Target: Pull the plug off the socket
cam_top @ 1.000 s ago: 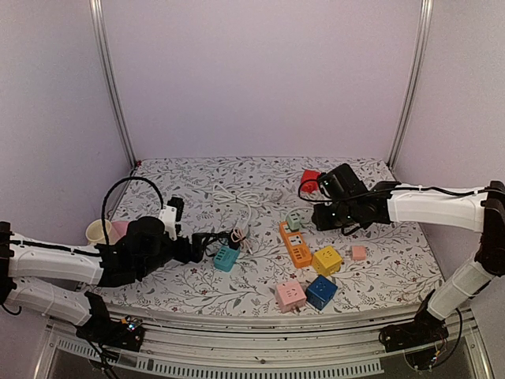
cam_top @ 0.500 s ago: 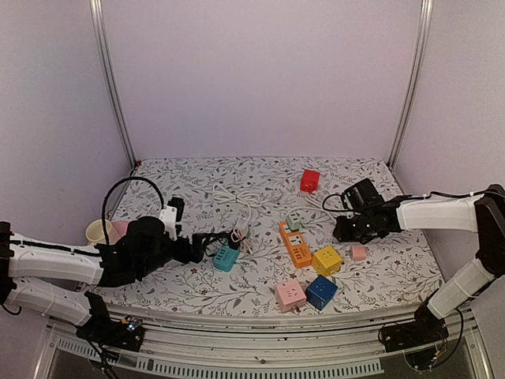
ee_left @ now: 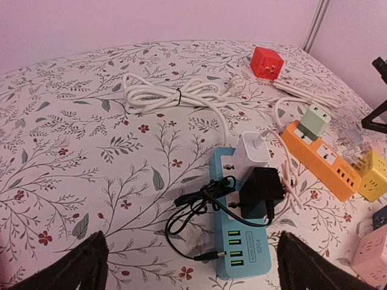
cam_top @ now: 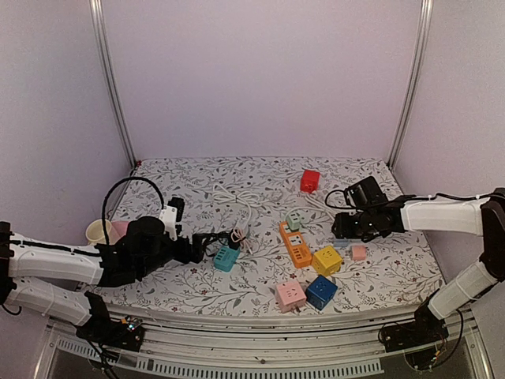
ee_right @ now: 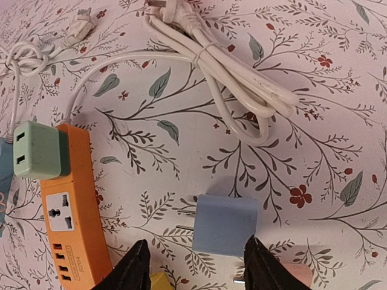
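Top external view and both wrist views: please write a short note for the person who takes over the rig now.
Left gripper: jaws wide open, holding nothing, low in front of the blue strip.
Right gripper: jaws open, light blue plug lying loose just ahead of them, prongs bare.
Done: that plug is in no socket.
Left: green plug in the orange strip; white adapter and black adapter in the blue strip.

White-shelled arms (cam_top: pixel 438 213) with black joints and cables.
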